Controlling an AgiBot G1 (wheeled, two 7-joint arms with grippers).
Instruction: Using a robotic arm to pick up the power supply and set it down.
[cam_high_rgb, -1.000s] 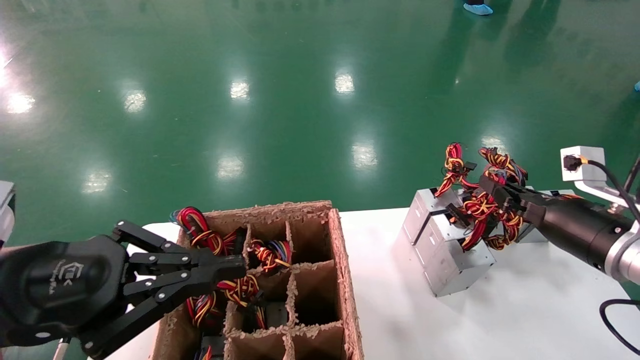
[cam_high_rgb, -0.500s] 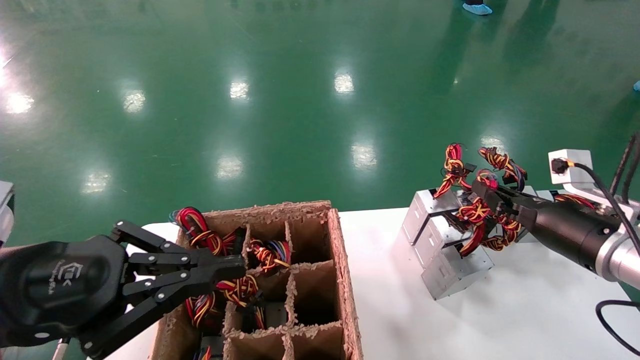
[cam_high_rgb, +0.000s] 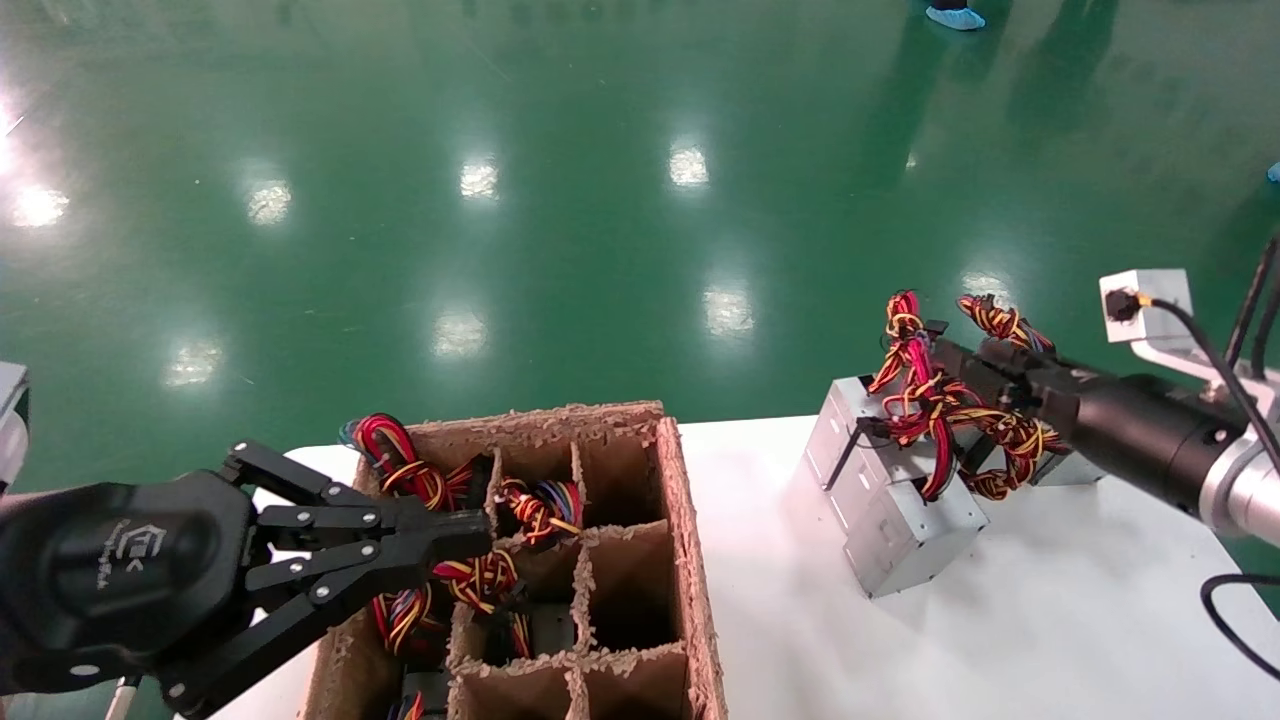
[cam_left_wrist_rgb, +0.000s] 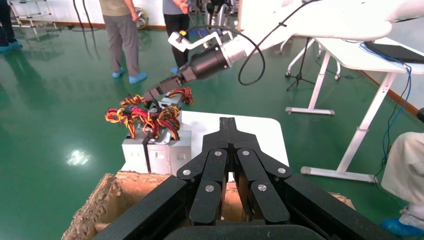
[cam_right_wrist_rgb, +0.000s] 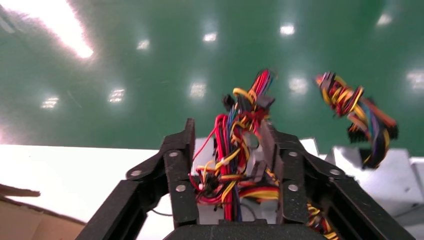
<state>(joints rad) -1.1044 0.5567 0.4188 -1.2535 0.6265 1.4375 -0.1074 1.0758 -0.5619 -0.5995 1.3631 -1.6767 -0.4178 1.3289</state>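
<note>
Reaches in from the right with the robotic arm (cam_high_rgb: 1150, 450), black wrist and silver forearm held low over the white worktop (cam_high_rgb: 1050, 630), grey cube camera (cam_high_rgb: 1150, 300) and its black cable perched above the wrist. Buries the right pincer (cam_high_rgb: 965, 370) in red, yellow, orange and black wiring. In the right wrist view, shows the right pincer (cam_right_wrist_rgb: 227, 150) open around the wire bundle (cam_right_wrist_rgb: 235, 165), one black finger on each side and the strands packed between them. Trails that wire bundle (cam_high_rgb: 930, 410) down to the power supply (cam_high_rgb: 910, 525), a small silver-grey metal box sitting tilted on the worktop near its right end, just in front of and touching a cluster of similar boxes (cam_high_rgb: 850, 420). Cannot tell whether the box's lower edge rests fully on the surface. Leaves a second knot of wires (cam_high_rgb: 1000, 320) sticking up beside the pincer, free of the fingers.

Holds the left pincer (cam_high_rgb: 478, 535) at the near left, fingers pressed together, as the left wrist view confirms at (cam_left_wrist_rgb: 228, 122). Hovers over the left compartments of a ragged cardboard crate (cam_high_rgb: 690, 560) split by dividers. Shows more coloured wire coils (cam_high_rgb: 400, 460) in the crate's left and middle cells, with the right-hand cells dark inside. Backs everything with a glossy green floor (cam_high_rgb: 600, 200) dotted with lamp reflections. Catches two standing people (cam_left_wrist_rgb: 120, 30) in the far background of the left wrist view.
</note>
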